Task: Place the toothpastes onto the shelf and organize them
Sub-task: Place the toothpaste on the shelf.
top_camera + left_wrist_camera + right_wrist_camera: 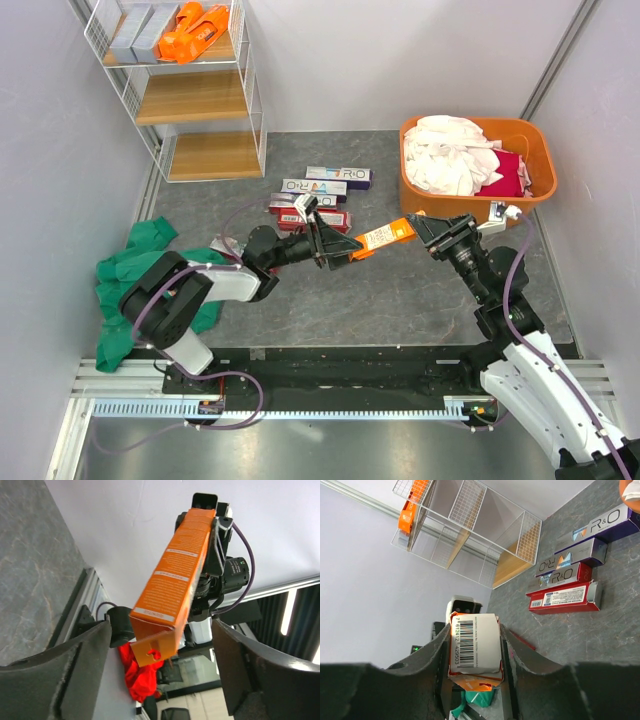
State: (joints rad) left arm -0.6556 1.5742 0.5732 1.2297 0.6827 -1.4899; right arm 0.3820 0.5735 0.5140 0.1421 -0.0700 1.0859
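The left end effector [159, 662], open astride the orange toothpaste carton [175, 575], should clamp squarely before the right end effector [475, 652], gripping the far end, releases.

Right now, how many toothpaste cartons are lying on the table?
At least 5, four side by side mid-table: purple R&O carton, grey-purple carton, red R.O carton, red white-label carton nearest the arms, plus another red one partly hidden by the left arm. More may hide behind the left arm. The orange carton in the right pincer isn't counted.

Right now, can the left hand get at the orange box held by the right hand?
Probably yes: the left hand stands open around the free end of the orange box, nothing between.
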